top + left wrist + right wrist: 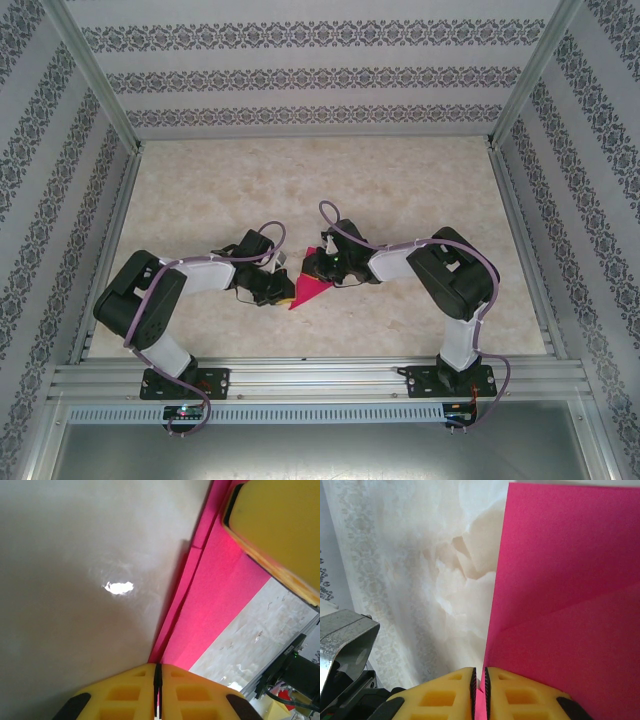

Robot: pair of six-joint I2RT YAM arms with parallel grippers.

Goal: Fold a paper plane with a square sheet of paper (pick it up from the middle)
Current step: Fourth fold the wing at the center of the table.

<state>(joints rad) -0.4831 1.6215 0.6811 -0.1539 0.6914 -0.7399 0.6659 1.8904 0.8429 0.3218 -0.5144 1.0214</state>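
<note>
The square sheet of paper point(310, 289), magenta-pink, is folded into a slim pointed paper plane shape, and the left gripper holds it just above the table's middle. My left gripper point(285, 291) is shut on its left edge. In the left wrist view the paper point(220, 590) runs up from the shut jaws point(158, 667) with layered flaps, and the right gripper's yellow finger point(275, 525) is at the top right. My right gripper point(318, 266) is slightly open around the paper from the right. The right wrist view has the paper point(560, 605) with a diagonal crease rising from the jaws point(480, 671).
The marbled table top point(330, 180) stretches open behind the grippers. Patterned walls point(300, 75) and aluminium posts enclose it on three sides. An aluminium rail point(320, 376) carrying both arm bases runs along the near edge.
</note>
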